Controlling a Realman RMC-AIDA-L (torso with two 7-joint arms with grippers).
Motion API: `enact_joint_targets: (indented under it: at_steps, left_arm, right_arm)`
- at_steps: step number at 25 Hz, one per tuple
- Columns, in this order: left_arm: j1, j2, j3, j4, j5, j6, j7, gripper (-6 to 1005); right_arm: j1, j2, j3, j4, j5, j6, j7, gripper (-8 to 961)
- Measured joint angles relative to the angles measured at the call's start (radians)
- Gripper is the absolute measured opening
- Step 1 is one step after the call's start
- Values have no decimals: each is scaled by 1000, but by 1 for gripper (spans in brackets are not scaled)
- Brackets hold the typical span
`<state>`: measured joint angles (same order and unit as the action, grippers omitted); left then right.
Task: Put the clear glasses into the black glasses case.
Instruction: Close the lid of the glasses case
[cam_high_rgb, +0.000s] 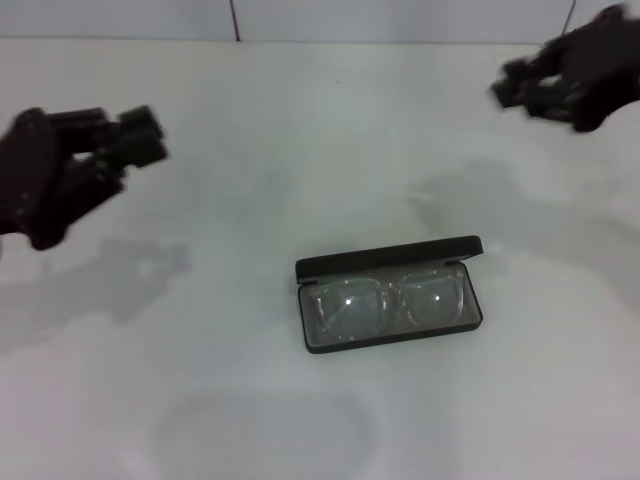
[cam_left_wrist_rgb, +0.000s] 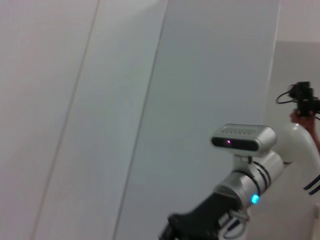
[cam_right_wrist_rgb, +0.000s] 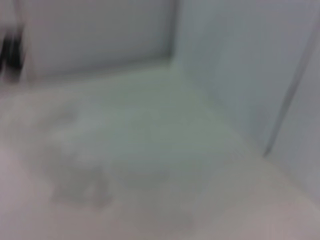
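The black glasses case lies open on the white table, a little right of centre in the head view, with its lid folded back on the far side. The clear glasses lie inside it, lenses up, filling most of the tray. My left gripper hangs in the air at the far left, well away from the case. At the upper right my right gripper is also raised, far from the case. Neither holds anything that I can see. The wrist views show neither the case nor the glasses.
The white table ends at a pale wall at the back. The left wrist view faces the wall and catches my right arm with its wrist camera. Only blurred table, a wall corner and a dark shape at the left edge show in the right wrist view.
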<state>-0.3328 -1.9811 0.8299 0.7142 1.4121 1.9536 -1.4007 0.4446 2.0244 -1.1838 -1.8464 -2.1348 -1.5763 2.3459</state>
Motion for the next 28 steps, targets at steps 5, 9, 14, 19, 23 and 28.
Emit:
enact_joint_targets:
  at_steps: [5,9,14,19,23,28]
  left_arm:
    - [-75,-30,0,-8,76,-22,-17,139]
    - [-180,-73,6,-8,167,-106,-54,158]
    - [-273,-103,8,-11,260,-196,-84,171]
    - [-312,-105,27,-56,277,-267,-89,172]
    - [-335,-106,142,-89,280,-379,-90,171]
    - [-366,-110,266,-160,274,-502,-82,170]
  right_arm:
    - [-110,-6,110,222,313,64,-198,180]
    - [-174,-5,199,374,419,36,-300,180]
    - [-184,-6,347,611,493,-60,-403,180]
    - [-187,-9,464,719,503,-129,-448,180]
    - [-192,-10,508,766,502,-141,-454,179]
    - [-182,-11,509,816,501,-144,-474,180]
